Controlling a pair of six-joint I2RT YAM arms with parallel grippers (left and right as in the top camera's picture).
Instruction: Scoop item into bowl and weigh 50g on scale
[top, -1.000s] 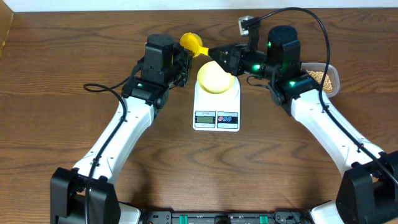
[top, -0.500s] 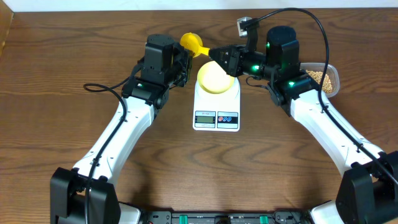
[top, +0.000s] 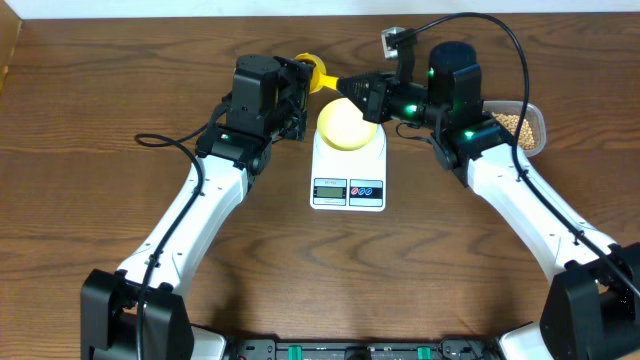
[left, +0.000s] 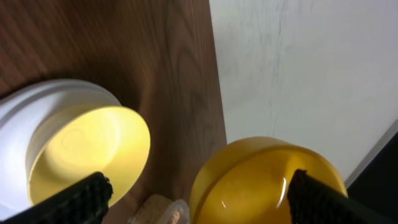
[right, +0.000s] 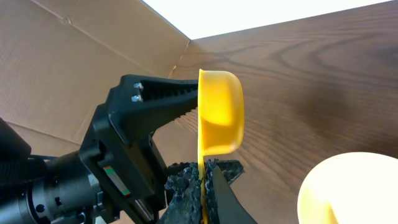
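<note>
The yellow scoop (top: 318, 73) hangs above the table just behind the scale (top: 348, 165). My right gripper (top: 345, 88) is shut on its thin handle (right: 202, 180), which stands on edge between the fingers. The scoop's cup (right: 221, 112) looks empty. My left gripper (top: 302, 84) is open, its black fingertips (left: 81, 199) spread wide on either side of the cup (left: 267, 180) without pinching it. The pale yellow-green bowl (top: 345, 125) sits empty on the scale's platform (left: 37, 99). The tan beans (top: 512, 122) lie in a clear tub at the far right.
The clear plastic tub (top: 535, 130) stands behind my right arm near the table's back edge. The scale's display and buttons (top: 347, 189) face the front. A pale wall (left: 311, 74) rises just past the table's far edge.
My left gripper has sprung open and let go of the scoop. The right gripper has closed fully on the scoop's handle. Neither arm has shifted much.
</note>
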